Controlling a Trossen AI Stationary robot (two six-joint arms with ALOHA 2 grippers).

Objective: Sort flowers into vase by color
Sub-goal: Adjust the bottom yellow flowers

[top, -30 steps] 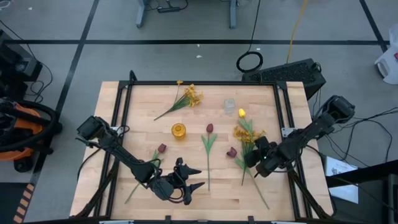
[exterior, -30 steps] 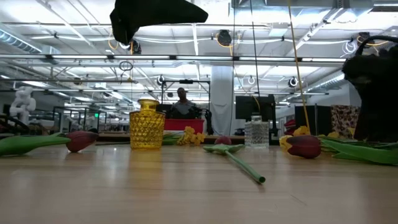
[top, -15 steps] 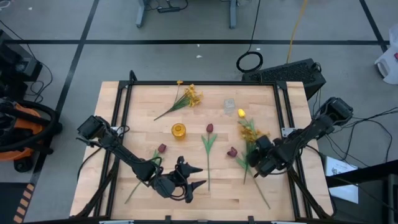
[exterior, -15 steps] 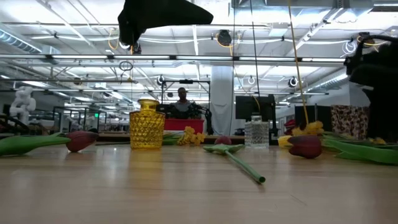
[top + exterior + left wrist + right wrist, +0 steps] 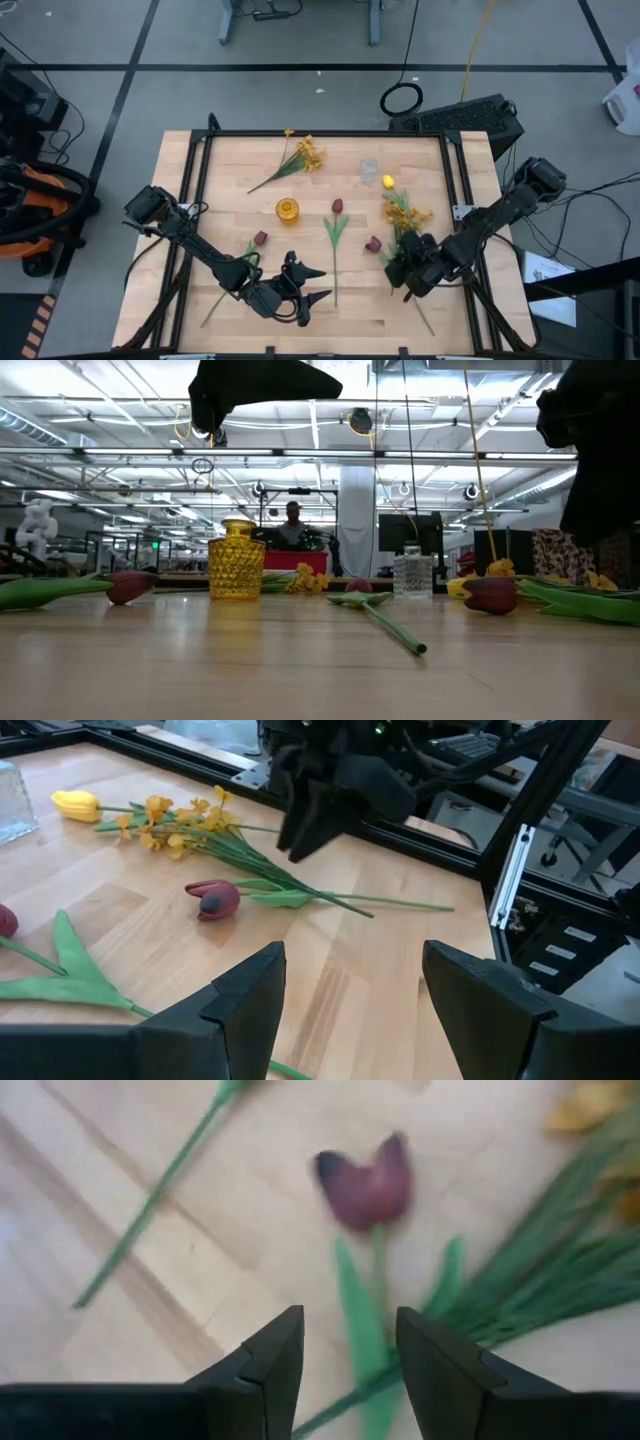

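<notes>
Hovering with fingers spread just short of the dark red tulip (image 5: 365, 1180), the right gripper (image 5: 345, 1370) is judged mid-approach, needing descent onto its stem; left gripper (image 5: 350, 1010), spread, waits well apart.

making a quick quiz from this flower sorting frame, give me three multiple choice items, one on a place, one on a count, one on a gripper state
1. Where is the right gripper?
A. over the yellow vase
B. over the stems near the red tulip on the table's right side
C. off the table

2. How many dark red tulips lie on the table?
A. one
B. three
C. five

3. How are the left gripper's fingers?
A. open, holding nothing
B. shut on a stem
C. shut on the vase

Answers:
1. B: in the high view it hangs over the green stems beside the right red tulip, and its wrist view looks down on that tulip.
2. B: the high view shows the left red tulip, the middle red tulip and the right one.
3. A: the left gripper shows spread fingers with bare table between them, near the table's front edge.
</notes>
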